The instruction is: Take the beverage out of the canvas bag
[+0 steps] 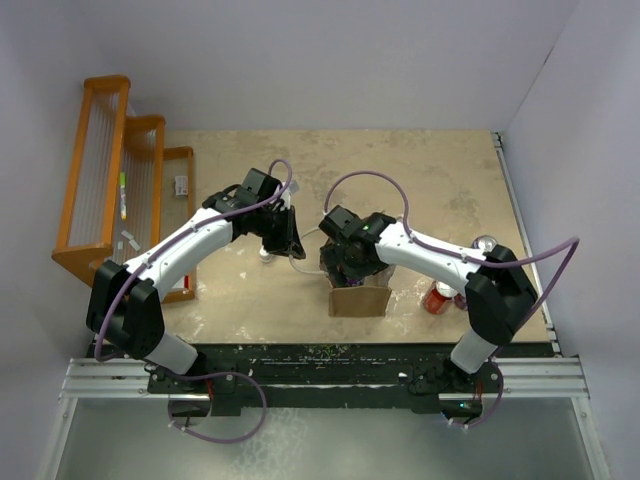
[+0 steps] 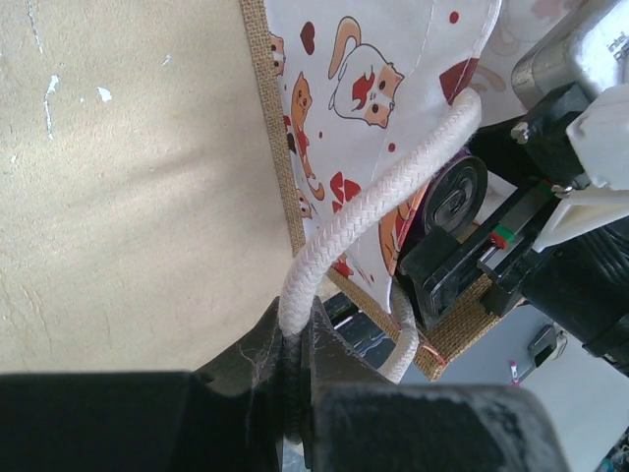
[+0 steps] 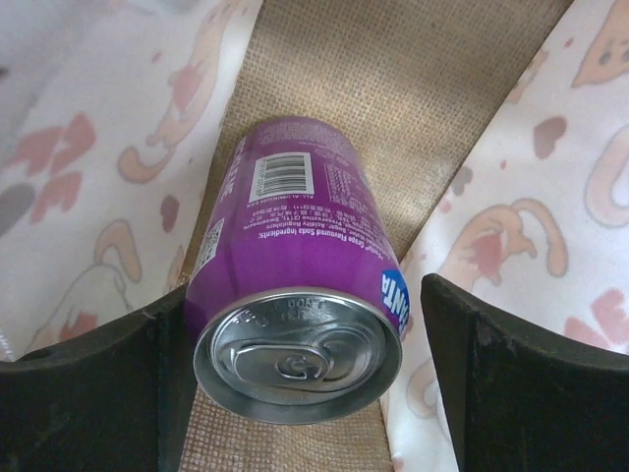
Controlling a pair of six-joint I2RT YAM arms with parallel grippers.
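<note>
The canvas bag [image 1: 360, 298] stands at mid-table, tan with a white cat-print face [image 2: 393, 108]. My left gripper [image 1: 292, 243] is shut on one white cord handle [image 2: 378, 202] and holds it out to the left; in the left wrist view the jaws [image 2: 298, 329] pinch the cord. My right gripper [image 1: 345, 262] reaches into the bag. In the right wrist view it [image 3: 300, 369] is open, its fingers either side of a purple soda can [image 3: 295, 216]. The can stands on the burlap bottom [image 3: 413, 88], top towards the camera. The left finger [image 3: 98, 393] is against the can; the right finger [image 3: 531, 383] stands apart.
An orange wooden rack [image 1: 108, 180] stands at the far left. A red can [image 1: 438, 297] and another can with a silver top [image 1: 484, 243] sit near the right arm's elbow. The table's right edge [image 1: 520, 230] is close behind them.
</note>
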